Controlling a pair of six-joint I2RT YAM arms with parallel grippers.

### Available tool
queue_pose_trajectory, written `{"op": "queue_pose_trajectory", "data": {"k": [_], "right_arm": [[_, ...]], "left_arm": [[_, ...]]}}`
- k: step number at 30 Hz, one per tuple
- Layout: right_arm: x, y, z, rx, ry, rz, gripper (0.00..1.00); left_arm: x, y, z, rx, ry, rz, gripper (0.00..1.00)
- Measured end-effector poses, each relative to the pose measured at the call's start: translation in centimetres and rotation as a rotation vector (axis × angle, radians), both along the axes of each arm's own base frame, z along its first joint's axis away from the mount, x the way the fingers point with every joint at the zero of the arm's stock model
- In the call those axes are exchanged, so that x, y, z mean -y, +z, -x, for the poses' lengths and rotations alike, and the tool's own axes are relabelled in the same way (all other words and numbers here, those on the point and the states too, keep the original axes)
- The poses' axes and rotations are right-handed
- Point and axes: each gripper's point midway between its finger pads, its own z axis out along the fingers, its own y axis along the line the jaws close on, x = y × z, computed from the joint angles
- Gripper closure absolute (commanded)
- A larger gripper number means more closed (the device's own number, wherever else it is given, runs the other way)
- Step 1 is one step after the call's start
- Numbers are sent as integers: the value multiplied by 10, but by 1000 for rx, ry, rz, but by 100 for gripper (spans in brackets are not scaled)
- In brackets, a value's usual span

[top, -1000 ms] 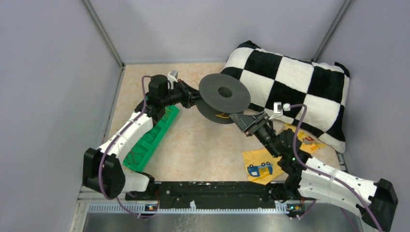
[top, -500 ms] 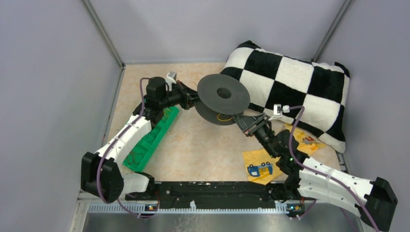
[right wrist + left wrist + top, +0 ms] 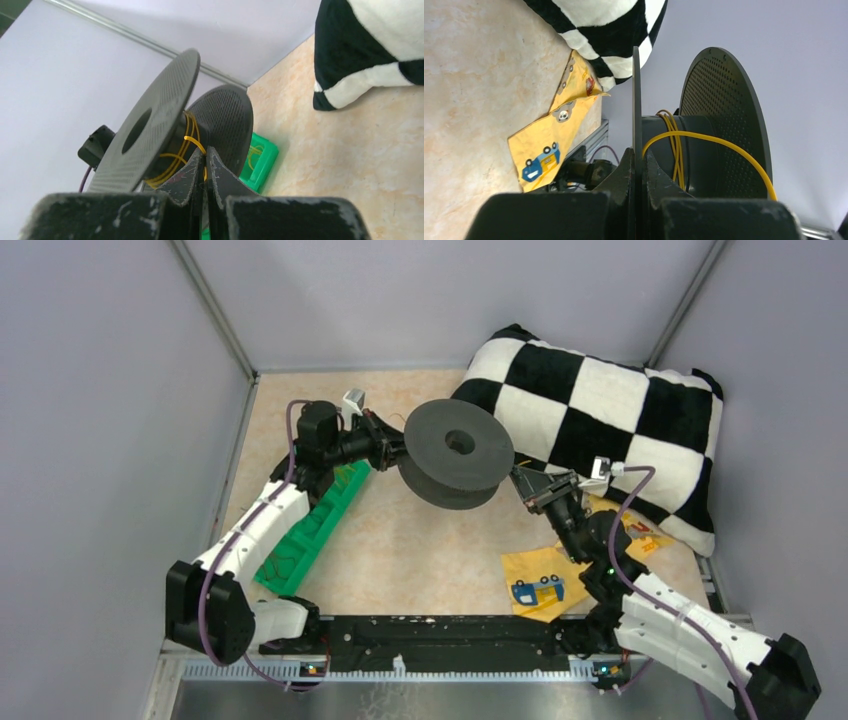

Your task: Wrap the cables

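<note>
The left end effector point(image 3: 636, 159) is closed tight on the thin edge of one flange of a black spool point(image 3: 455, 452). It holds the spool over the far half of the tabletop point(image 3: 420, 540), about midway between the left and right edges. The spool is tilted, with its upper flange and centre hole turned partly toward the overhead camera. Its lower edge is clear of the tabletop.

The yellow wire point(image 3: 675, 145) is wound in a few turns around the spool's hub, between the two flanges. One loose strand arcs away from the hub across the perforated inner face of the far flange.

The right end effector point(image 3: 204, 161) is just beside the spool on its right. Its fingers are pressed together, and a short free end of the yellow wire sticks out from between them, so it appears to pinch the wire.

A black-and-white checkered pillow point(image 3: 610, 425) fills the far right corner of the tabletop. A green tray point(image 3: 312, 528) lies along the left edge, under the left arm. A yellow cloth with a blue print point(image 3: 540, 582) lies near the near edge, right of centre. A second yellow piece point(image 3: 638, 532) lies against the pillow's near side.
</note>
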Motion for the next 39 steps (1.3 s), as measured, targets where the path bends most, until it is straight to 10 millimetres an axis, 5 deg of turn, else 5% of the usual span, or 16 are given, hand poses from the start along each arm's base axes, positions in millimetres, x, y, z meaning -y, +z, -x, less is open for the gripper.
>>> {"op": "queue_pose_trajectory", "data": {"k": [9, 14, 17, 21, 27, 39], "right_arm": [[19, -8, -16, 5, -20, 51, 100], [8, -25, -24, -21, 60, 134, 100], [-3, -15, -25, 5, 125, 165, 100], [-13, 1, -17, 62, 199, 184, 100], [-22, -4, -3, 94, 289, 253, 100], [-49, -61, 30, 29, 583, 360, 100]], "left_arm": [[4, 11, 21, 134, -153, -44, 100], [6, 23, 31, 259, -249, -55, 100], [8, 21, 37, 318, -315, -65, 100], [9, 7, 46, 361, -407, -84, 100], [11, -20, 47, 378, -505, -99, 100], [38, -71, 64, 478, -780, -81, 100]]}}
